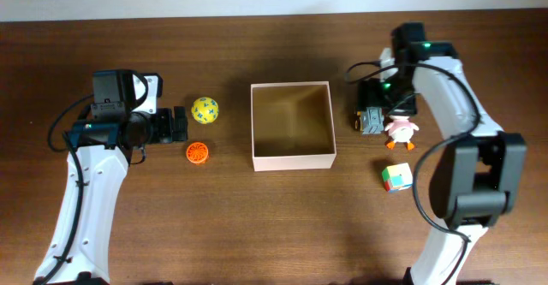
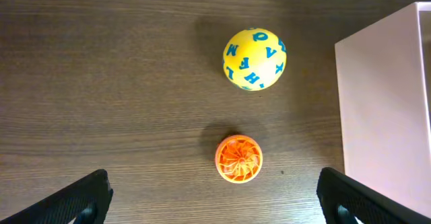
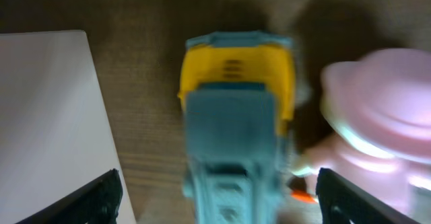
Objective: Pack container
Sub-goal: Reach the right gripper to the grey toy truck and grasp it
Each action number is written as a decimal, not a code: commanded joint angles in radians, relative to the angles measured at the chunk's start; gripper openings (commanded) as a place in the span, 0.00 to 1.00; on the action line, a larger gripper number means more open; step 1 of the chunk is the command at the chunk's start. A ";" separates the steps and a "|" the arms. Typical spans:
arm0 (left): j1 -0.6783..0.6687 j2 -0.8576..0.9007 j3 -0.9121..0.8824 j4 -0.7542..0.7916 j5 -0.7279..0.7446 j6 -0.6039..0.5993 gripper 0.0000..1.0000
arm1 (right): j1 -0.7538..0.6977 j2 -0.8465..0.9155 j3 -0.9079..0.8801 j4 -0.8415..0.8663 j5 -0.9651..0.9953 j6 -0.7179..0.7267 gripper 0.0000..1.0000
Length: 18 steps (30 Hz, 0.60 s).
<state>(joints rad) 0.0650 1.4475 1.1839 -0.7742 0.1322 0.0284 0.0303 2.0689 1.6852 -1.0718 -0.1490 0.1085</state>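
Right tool [image 3: 219,197] is spread wide with nothing in it, hanging right over a little grey-blue and yellow truck [image 3: 236,116], one finger on either side but neither touching it from what I can see. A pink duck [image 3: 377,123] sits just beside the truck toward the right edge of the desk, and a multicoloured cube [image 1: 396,177] lies a bit nearer the front edge. The container [image 1: 294,159] is in the middle of the desk, somewhat closer to the far edge, and looks empty, so I'd say packing has barely begun and this is the first pick. Next it needs to drop lower, close on the truck without knocking the duck, then carry it over the wall. Left tool [image 2: 215,197] is also wide open and empty over by the left side, facing an orange ridged toy [image 2: 238,159] with a yellow letter ball [image 2: 254,58] beyond it.
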 commanded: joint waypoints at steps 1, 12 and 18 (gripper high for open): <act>0.003 0.000 0.016 0.003 0.029 -0.010 0.99 | 0.046 0.047 0.013 0.002 0.100 0.036 0.85; 0.003 0.000 0.016 -0.008 0.029 -0.010 0.99 | 0.074 0.069 0.011 -0.003 0.206 0.110 0.73; 0.003 0.000 0.016 -0.008 0.029 -0.010 0.99 | 0.074 0.069 0.008 0.003 0.206 0.111 0.66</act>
<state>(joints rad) 0.0650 1.4475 1.1839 -0.7818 0.1440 0.0288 0.1062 2.1330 1.6852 -1.0710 0.0345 0.2073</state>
